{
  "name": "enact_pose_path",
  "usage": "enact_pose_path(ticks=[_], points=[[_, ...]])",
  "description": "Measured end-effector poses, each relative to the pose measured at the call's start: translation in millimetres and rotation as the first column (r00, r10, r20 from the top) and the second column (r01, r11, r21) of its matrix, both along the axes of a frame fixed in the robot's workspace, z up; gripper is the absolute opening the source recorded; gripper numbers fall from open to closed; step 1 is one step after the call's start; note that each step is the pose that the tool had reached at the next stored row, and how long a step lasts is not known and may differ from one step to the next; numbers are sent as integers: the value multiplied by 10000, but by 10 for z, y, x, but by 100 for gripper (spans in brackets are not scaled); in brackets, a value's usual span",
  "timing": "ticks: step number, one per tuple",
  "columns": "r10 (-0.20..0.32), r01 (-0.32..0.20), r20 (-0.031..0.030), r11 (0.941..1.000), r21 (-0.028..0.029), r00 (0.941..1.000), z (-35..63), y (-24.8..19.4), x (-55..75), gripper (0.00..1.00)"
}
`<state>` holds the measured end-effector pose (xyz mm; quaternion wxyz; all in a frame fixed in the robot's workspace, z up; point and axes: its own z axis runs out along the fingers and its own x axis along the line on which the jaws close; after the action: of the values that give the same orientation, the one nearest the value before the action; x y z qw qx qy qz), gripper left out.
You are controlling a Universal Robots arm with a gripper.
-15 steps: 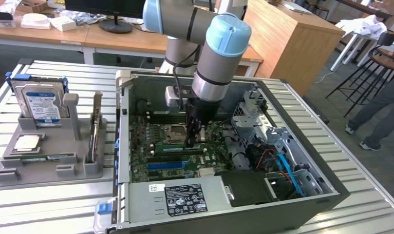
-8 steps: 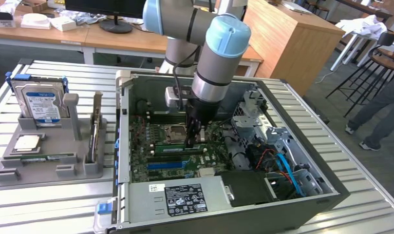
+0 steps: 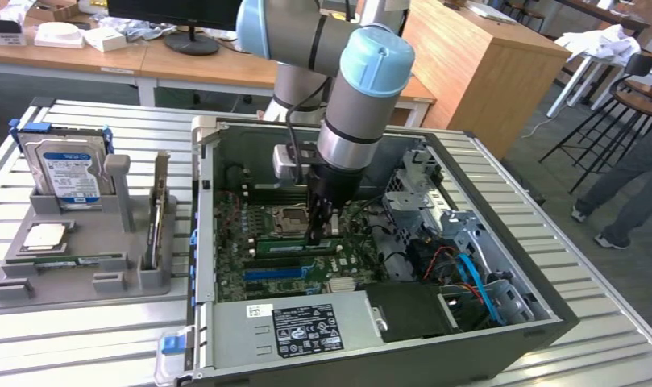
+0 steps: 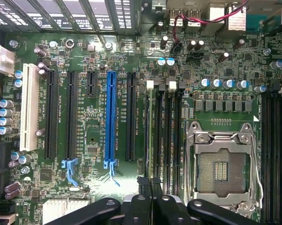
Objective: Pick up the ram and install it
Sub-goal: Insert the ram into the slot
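Green ram sits under closed jaws; power supply label's print unreadable.

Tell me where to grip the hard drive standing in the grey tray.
I'd grip the hard drive across its thin top edge, coming straight down from above: it stands upright in the grey tray, so only its upper part is free.

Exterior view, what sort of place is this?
Probably a robotics lab or workshop: a robot arm reaches into an open computer case on a slatted metal table, with wooden desks, a monitor and bar stools nearby.
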<state>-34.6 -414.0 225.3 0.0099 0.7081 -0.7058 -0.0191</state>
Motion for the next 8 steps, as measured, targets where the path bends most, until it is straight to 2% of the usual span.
enact_pose_path(ticks=[4, 5, 6, 7, 8], points=[[0, 0, -1, 10000, 1, 10000, 0, 0, 0, 13], [0, 0, 0, 10000, 1, 10000, 0, 0, 0, 18], [0, 0, 0, 10000, 1, 10000, 0, 0, 0, 18], [0, 0, 0, 10000, 1, 10000, 0, 0, 0, 25], [0, 0, 0, 10000, 0, 10000, 0, 0, 0, 25]])
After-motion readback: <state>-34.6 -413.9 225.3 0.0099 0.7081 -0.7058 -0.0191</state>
